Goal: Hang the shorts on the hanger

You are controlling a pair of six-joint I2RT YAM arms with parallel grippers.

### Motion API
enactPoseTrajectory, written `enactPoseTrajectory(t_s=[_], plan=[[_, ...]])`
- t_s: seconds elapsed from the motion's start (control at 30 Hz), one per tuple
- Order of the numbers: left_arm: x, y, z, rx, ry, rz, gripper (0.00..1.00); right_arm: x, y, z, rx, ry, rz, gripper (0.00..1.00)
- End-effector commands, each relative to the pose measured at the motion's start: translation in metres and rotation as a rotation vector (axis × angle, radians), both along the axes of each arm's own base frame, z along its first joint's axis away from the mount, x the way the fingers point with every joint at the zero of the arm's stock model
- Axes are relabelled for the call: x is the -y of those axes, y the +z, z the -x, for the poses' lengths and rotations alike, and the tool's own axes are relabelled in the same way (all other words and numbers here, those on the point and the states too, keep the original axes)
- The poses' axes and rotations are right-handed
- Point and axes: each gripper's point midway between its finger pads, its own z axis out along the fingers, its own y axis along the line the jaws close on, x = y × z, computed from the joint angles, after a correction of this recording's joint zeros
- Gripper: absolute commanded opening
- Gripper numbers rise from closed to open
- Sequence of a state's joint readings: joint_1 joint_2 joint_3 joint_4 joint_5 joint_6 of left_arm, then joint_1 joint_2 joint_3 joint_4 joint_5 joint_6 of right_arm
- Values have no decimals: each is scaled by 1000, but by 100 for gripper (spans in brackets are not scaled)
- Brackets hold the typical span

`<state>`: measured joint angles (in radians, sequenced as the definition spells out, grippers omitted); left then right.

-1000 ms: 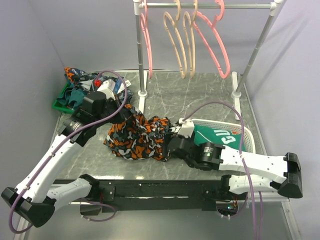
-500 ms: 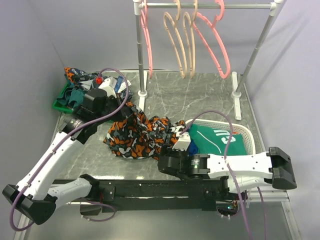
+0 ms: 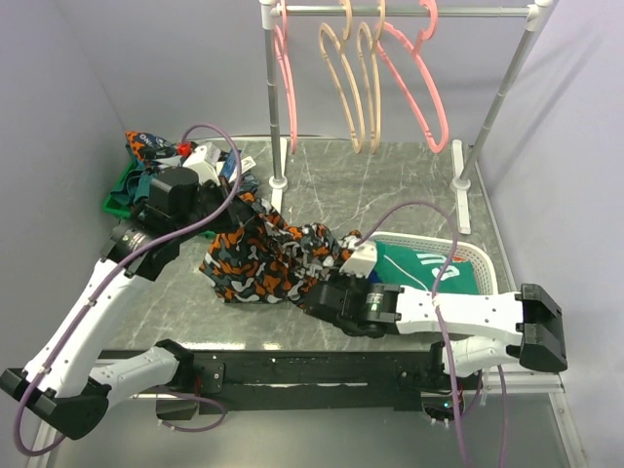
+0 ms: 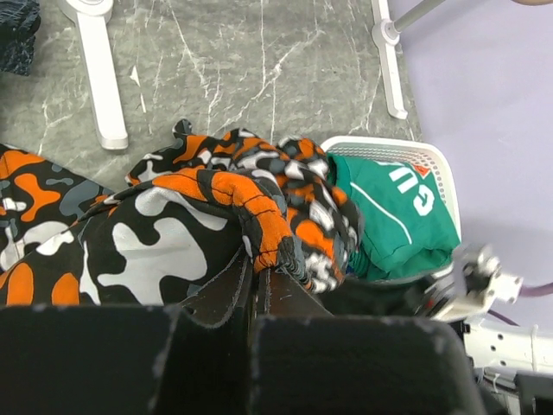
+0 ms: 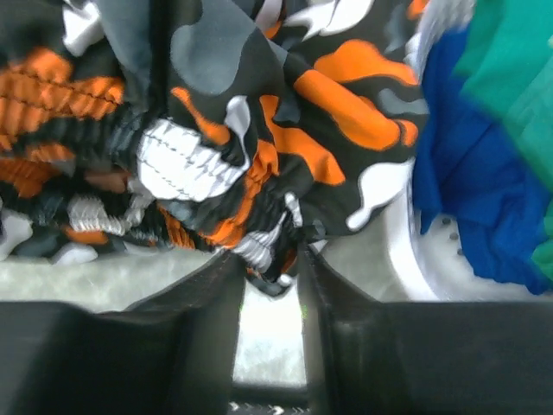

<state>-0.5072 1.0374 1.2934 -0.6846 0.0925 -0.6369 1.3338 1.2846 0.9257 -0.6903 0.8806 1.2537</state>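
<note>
The step in hand is judged to be the securing of a second hold on the shorts (image 3: pixel 265 265). These hang from the raised left gripper just left of the white basket (image 3: pixel 490 273), with one fold touching its rim.

The left gripper (image 4: pixel 256 270) is seen fully closed on a ridge of the fabric, on the side of the shorts away from the basket. The right gripper (image 5: pixel 268 270) is presented at the basket-side edge of the shorts. Its jaws stand narrowly apart with a gathered piece of waistband in the gap (whether it is pinched cannot be told).

It is advised that the closure be made on the elastic band alone, clear of the basket rim and the green jersey (image 4: pixel 393 216). Both holds are then best raised together, so that the waist is drawn taut.

The hanger (image 3: pixel 425 83) is hung on the rail (image 3: pixel 409 11), well beyond the basket.

No brand is found. The white lettering on the jersey is folded and cannot be read.
</note>
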Motion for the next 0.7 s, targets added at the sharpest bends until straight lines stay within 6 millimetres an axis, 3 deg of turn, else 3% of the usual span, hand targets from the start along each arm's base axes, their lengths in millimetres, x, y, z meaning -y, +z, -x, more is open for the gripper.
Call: enactPoseTrajectory(t_s=[0.0, 0.03, 0.13, 0.17, 0.23, 0.27, 0.33, 0.37, 0.43, 0.47, 0.53, 0.57, 0.67], plan=[[-8, 51, 11, 127, -14, 35, 1, 26, 63, -30, 155, -78, 1, 8], [-10, 53, 13, 128, -11, 28, 1, 35, 80, -34, 174, -88, -13, 1], [-21, 74, 16, 176, 22, 9, 1, 66, 142, -40, 227, -90, 16, 0], [-28, 87, 16, 211, 46, 3, 1, 72, 183, -41, 276, -66, 8, 0], [-33, 99, 19, 239, 59, 3, 1, 83, 230, -40, 334, -32, -28, 0], [-35, 111, 22, 262, 59, 6, 1, 90, 269, -37, 384, 14, -43, 0], [-42, 125, 23, 289, 88, 8, 1, 85, 306, -35, 430, 75, -75, 0], [-46, 140, 29, 318, 94, 24, 1, 92, 338, -32, 478, 98, -99, 0], [-56, 164, 38, 364, 125, 53, 1, 80, 355, -34, 493, 141, -84, 0], [-59, 173, 42, 379, 136, 70, 1, 86, 380, -31, 529, 146, -114, 0], [-63, 187, 48, 403, 145, 96, 1, 74, 389, -36, 532, 166, -86, 0], [-66, 201, 55, 429, 145, 125, 1, 79, 406, -33, 558, 166, -112, 0], [-64, 209, 58, 435, 142, 162, 1, 67, 414, -38, 570, 189, -118, 0]])
